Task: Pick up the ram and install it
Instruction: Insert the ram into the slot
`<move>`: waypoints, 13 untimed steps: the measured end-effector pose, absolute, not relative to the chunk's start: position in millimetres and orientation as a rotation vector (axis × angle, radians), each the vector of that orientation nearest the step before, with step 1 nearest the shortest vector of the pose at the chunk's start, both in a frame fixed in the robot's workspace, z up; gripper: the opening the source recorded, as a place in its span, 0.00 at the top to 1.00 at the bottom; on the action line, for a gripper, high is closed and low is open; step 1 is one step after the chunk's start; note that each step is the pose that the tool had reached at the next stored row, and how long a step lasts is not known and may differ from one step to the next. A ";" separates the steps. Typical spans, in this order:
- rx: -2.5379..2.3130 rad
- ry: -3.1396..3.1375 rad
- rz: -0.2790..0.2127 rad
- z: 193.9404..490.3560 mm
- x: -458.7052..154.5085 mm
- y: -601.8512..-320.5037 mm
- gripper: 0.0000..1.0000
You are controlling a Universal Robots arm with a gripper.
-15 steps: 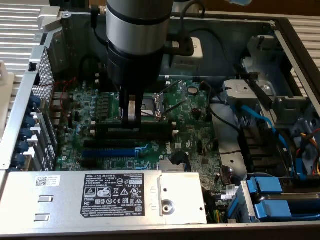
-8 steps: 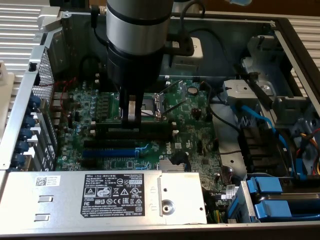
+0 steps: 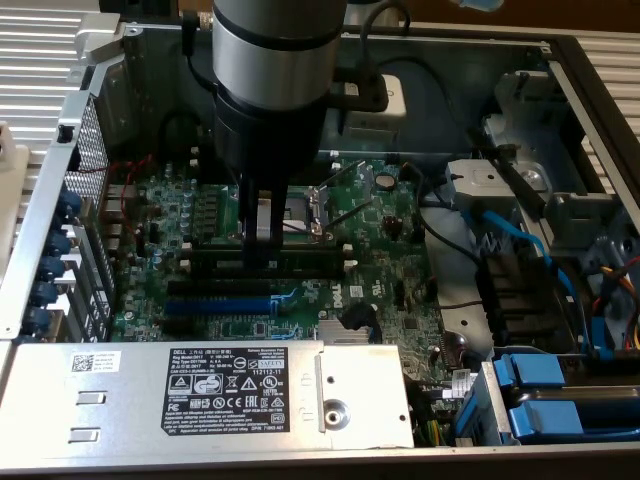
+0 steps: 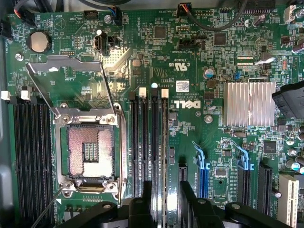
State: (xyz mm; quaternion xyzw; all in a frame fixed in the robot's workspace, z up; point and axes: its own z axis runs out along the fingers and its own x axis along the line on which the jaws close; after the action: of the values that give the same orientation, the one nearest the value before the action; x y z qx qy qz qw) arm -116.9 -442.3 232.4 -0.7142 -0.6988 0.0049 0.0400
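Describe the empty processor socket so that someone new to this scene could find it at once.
On the green motherboard, find the square silver-framed processor socket between two banks of long black slots. Unlike them, it is square, with a pinkish pin grid and a raised metal lid.

Green motherboard [image 4: 61, 38], black slots [image 4: 135, 152], blue slot [image 3: 220, 302]

The arm [image 3: 275, 40] hangs straight down from the top of the exterior view, its silver-and-black wrist [image 3: 268, 140] held upright. Below it the tool [image 3: 262, 228] points straight downward. In the wrist view its two dark fingers [image 4: 147, 194] stand parted, a gap between them.
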 end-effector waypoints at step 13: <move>-2.188 -2.141 0.015 234.1 -116.9 -442.4 0.62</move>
State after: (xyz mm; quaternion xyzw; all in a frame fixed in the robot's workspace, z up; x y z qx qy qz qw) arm -116.9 -442.4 234.1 -0.7142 -0.6987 0.0050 0.0400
